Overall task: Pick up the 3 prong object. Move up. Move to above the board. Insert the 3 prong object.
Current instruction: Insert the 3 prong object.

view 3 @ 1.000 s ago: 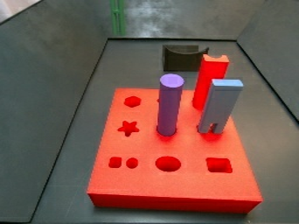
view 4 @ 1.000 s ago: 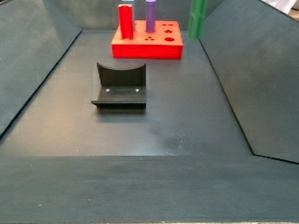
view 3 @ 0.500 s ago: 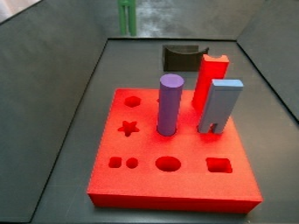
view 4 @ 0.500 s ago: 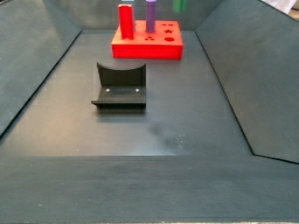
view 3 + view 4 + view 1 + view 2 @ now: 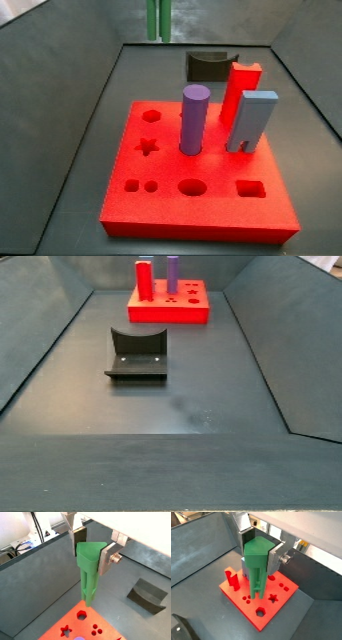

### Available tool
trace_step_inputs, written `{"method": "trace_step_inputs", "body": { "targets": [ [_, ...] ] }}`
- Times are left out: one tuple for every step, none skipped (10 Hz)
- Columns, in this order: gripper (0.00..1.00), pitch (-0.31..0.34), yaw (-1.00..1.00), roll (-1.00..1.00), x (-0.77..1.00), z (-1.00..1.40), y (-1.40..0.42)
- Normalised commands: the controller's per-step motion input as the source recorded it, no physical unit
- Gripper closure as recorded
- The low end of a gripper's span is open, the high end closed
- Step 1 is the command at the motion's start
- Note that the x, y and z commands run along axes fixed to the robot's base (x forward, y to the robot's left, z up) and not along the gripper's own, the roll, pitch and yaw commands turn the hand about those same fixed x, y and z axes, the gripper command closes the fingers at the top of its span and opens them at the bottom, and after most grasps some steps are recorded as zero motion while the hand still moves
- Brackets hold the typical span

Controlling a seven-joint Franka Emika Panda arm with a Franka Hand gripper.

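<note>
My gripper [image 5: 92, 553] is shut on the wide top end of the 3 prong object [image 5: 87, 572], a tall bright green peg that hangs upright, prongs down. It shows the same way in both wrist views [image 5: 258, 569]. The red board [image 5: 261, 597] lies well below it; the peg's lower end lines up over the board's edge [image 5: 67, 624]. In a side view only the green peg [image 5: 159, 20] shows, at the top edge, high behind the board [image 5: 201, 190]. In a side view that has the board [image 5: 170, 308] at the back, peg and gripper are out of frame.
A purple cylinder [image 5: 195, 120], a light blue block [image 5: 251, 120] and a tall red block [image 5: 242, 88] stand in the board. Star, hexagon, circle and square holes lie open in it. The fixture [image 5: 136, 353] stands on the floor, apart from the board.
The green peg has risen and moved sideways toward the board. It has left the top of one side view and shifted right in the other.
</note>
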Motion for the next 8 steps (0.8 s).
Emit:
{"method": "trace_step_inputs", "body": {
  "targets": [
    [1.00, 0.000, -0.81, 0.00, 0.31, -0.15, 0.03],
    [1.00, 0.000, -0.81, 0.00, 0.32, -0.15, 0.03],
    [1.00, 0.000, -0.81, 0.00, 0.33, -0.19, 0.04],
    [1.00, 0.000, -0.77, 0.00, 0.37, -0.19, 0.04],
    [1.00, 0.000, -0.69, 0.00, 0.46, -0.23, 0.05],
    [1.00, 0.000, -0.60, 0.00, 0.57, -0.21, 0.03],
    [1.00, 0.000, -0.63, 0.00, 0.54, -0.22, 0.03],
    [1.00, 0.000, -0.65, 0.03, 0.51, -0.33, 0.04]
  ]
}}
